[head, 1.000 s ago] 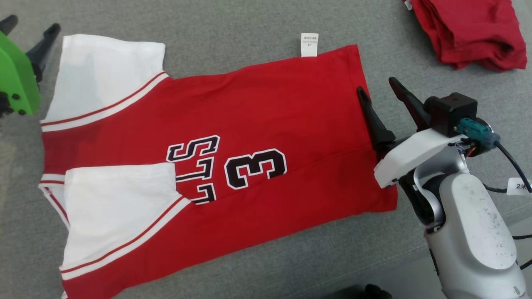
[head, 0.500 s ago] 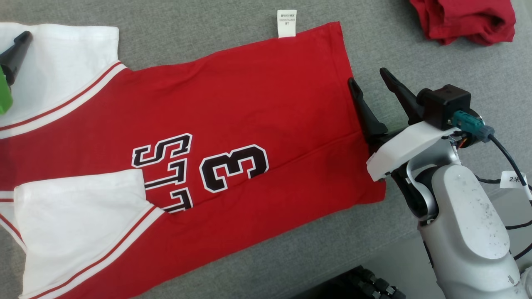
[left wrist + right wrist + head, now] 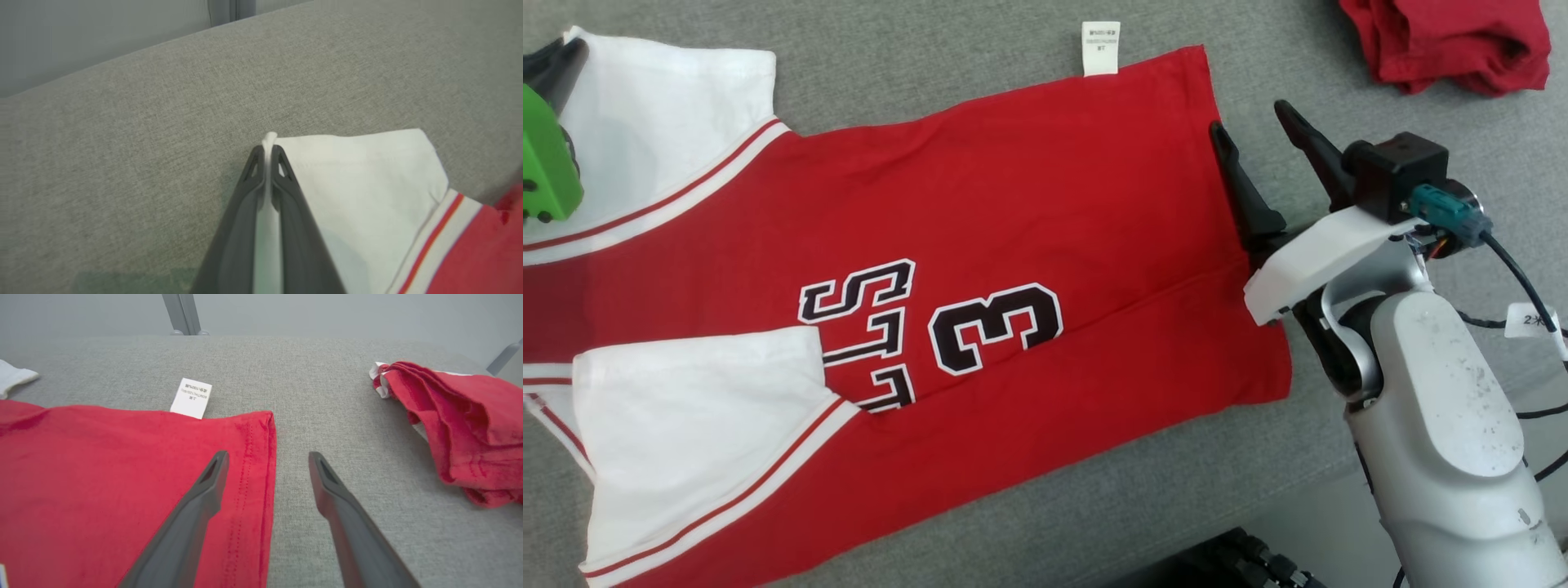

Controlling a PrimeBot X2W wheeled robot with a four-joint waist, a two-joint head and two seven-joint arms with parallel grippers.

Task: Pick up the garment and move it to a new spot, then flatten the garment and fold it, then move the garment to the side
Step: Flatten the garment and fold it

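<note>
Left jaws first: clenched tight, dark fingers (image 3: 292, 212) pinching the far corner of the white sleeve (image 3: 359, 171), cloth squeezed up between the tips. The right jaws stand spread, gripping nothing, and straddle the red hem (image 3: 263, 465): one finger (image 3: 192, 510) over cloth, the other over bare grey worktop (image 3: 931, 73).

We read this as the fold getting under way. One end is secured and the other waits, so next the right jaws need to drop and close on that hem corner. Then both ends would lift together and carry the far edge toward 6 o'clock.

From the head view, the garment (image 3: 1029, 212) lies flat mid-worktop. Its long axis runs from about 9 to 3 o'clock, with the sleeves at 9 and the hem at 3. The care label (image 3: 1100, 47) pokes out at 12, the near sleeve (image 3: 694, 408) is already folded in, and another red bundle (image 3: 1454, 41) sits at 1 o'clock, well apart.
</note>
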